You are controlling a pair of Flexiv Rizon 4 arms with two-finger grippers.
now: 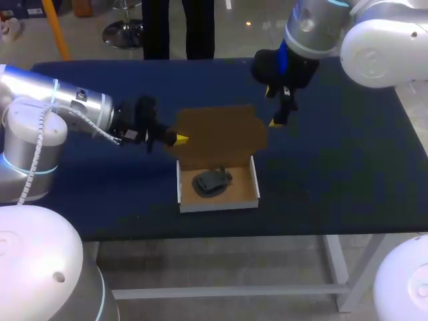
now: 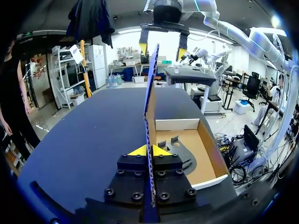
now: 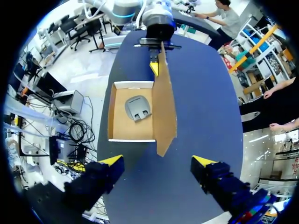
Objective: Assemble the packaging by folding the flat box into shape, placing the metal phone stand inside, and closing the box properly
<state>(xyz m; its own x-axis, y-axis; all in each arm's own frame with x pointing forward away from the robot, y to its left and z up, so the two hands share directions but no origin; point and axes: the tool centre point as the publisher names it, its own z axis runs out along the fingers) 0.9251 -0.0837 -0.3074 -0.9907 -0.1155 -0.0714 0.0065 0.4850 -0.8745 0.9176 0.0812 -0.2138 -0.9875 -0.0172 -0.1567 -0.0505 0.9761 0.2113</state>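
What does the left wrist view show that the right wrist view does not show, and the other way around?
Only the left wrist view: the brown cardboard lid edge-on and upright, with both yellow tips of the left gripper pressed on it from two sides. Only the right wrist view: the lid's broad brown face and the whole outline of the dark grey metal phone stand. Both: the open white-walled cardboard box with the stand inside, and the right gripper, open and clear of the lid.

Head camera high behind, looking down, 2 wrist cameras facing each other across box (image 1: 221,137)
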